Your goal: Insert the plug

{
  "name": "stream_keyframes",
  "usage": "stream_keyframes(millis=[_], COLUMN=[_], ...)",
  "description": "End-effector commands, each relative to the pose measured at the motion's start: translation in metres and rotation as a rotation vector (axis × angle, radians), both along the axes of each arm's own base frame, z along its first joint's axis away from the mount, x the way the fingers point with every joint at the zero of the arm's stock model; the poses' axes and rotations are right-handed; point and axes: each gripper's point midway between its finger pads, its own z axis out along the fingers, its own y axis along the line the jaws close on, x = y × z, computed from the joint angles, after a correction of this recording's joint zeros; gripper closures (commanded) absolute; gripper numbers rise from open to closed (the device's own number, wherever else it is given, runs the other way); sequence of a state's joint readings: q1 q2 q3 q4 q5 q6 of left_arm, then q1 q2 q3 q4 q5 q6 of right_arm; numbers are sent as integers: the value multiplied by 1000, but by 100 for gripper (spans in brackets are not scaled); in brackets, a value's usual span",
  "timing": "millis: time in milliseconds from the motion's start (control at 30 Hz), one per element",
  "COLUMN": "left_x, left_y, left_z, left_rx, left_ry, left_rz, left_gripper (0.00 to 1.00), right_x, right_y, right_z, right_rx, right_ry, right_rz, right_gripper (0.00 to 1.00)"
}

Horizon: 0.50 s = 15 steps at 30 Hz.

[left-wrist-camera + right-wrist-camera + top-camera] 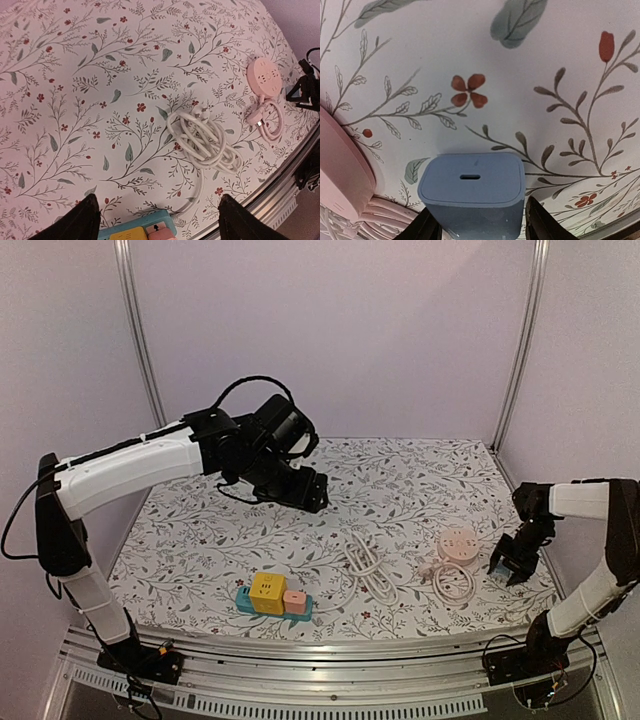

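Observation:
A blue cube charger (472, 187) with a slot in its top face stands between my right gripper's (480, 225) fingers, which are still closing on it, low over the table at the right (513, 558). A teal power strip (272, 598) carrying a yellow block and a pink block lies near the front edge; it also shows in the left wrist view (137, 231). My left gripper (300, 490) hangs high over the table's back left, open and empty, its fingertips (75, 220) wide apart.
A coiled white cable (368, 565) runs from the strip across the table's middle (205, 140). A round pink socket (458, 543) with a coiled pink cable (452, 582) lies just left of my right gripper. The metal front rail (330, 645) borders the table.

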State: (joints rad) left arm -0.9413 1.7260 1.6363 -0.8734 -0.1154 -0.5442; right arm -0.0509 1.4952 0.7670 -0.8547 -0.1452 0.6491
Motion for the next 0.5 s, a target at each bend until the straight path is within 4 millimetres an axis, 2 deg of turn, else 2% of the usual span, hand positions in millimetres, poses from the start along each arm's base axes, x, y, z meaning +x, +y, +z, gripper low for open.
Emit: stream_keyframes(millis=[0,233,300,467], left_x=[0,1,2,5], left_y=[3,7,8,10], left_z=[10,8,8,9], left_rx=[-28,-30,-31,-36], left_ry=[-25,-20,-21,-18], left_rz=[-11,-12,-12,-12], left_gripper=[19,19,19,19], right_x=[-5,-6,-6,-2], right_y=[0,1,2,5], right_z=[-6,-7,-6,-1], right_rx=[-1,3,0,1], right_ry=[24,29,27,13], right_rz=[-5,-1,3,23], right_gripper=[46,61,62,75])
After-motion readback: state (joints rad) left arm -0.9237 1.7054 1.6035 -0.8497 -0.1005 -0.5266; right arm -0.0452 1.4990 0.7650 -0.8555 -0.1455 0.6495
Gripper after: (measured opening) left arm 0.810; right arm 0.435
